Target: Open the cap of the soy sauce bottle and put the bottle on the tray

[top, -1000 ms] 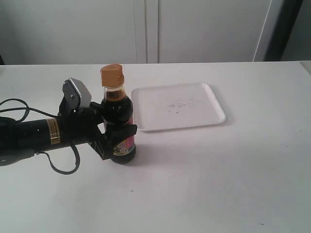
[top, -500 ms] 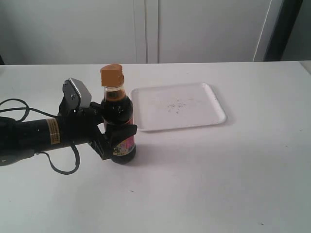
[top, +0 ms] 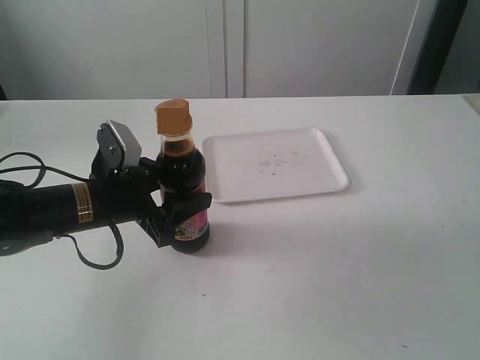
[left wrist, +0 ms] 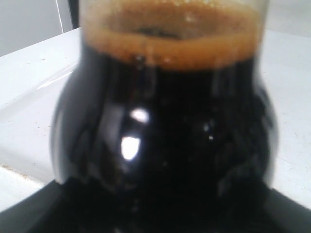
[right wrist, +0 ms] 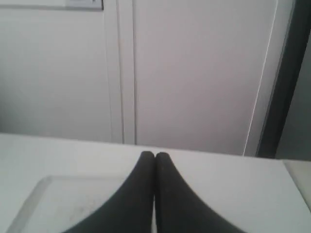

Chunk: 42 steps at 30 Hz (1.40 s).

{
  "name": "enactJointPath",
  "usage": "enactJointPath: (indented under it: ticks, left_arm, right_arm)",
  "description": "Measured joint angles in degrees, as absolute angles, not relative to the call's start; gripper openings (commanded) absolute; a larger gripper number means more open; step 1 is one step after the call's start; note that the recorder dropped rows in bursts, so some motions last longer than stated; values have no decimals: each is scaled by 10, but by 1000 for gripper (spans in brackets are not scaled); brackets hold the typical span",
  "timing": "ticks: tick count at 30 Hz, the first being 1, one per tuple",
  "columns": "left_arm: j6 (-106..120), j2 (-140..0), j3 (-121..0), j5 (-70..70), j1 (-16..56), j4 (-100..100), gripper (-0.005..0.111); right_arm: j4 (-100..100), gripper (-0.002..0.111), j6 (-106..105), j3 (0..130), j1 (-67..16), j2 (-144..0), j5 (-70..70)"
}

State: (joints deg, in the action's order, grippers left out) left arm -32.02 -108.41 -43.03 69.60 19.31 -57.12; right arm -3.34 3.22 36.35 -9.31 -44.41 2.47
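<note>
The soy sauce bottle (top: 182, 176) stands upright on the white table, just left of the tray (top: 300, 180). Its golden-orange cap (top: 172, 115) sits tilted on top of the narrow neck. My left gripper (top: 180, 214) reaches in from the left and is shut on the bottle's lower body, over the label. In the left wrist view the dark liquid of the bottle (left wrist: 165, 121) fills most of the picture, and the fingers show along the bottom edge. My right gripper (right wrist: 155, 155) is shut with nothing in it, hanging above the table with the tray (right wrist: 48, 204) below it; it is outside the exterior view.
A black cable (top: 22, 161) loops on the table beside my left arm. White cabinet doors (top: 225, 45) stand behind the table's far edge. A dark upright post (top: 435, 45) is at the back right.
The cap's outline on top of the neck has shifted very slightly. The bottle, my left arm and the tray have stayed in place.
</note>
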Motion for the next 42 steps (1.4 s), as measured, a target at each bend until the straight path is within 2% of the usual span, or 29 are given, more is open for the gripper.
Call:
enactJointPath:
  ticks: [11, 20, 30, 34, 42]
  left_arm:
    - [-320, -1084, -430, 696, 193, -571, 0]
    - [-320, -1084, -430, 696, 193, -571, 0]
    - [-320, -1084, -430, 696, 193, -571, 0]
    - [-320, -1084, -430, 696, 193, -571, 0]
    - [-320, -1084, -430, 696, 193, -571, 0]
  right_arm:
    - [0, 0, -83, 450, -173, -608, 195]
    - [88, 0, -226, 473, -261, -699, 217]
    - [212, 0, -333, 562, -280, -789, 318]
    - [230, 0, -347, 577, -289, -802, 280]
    - [169, 0, -332, 581, -359, -813, 135]
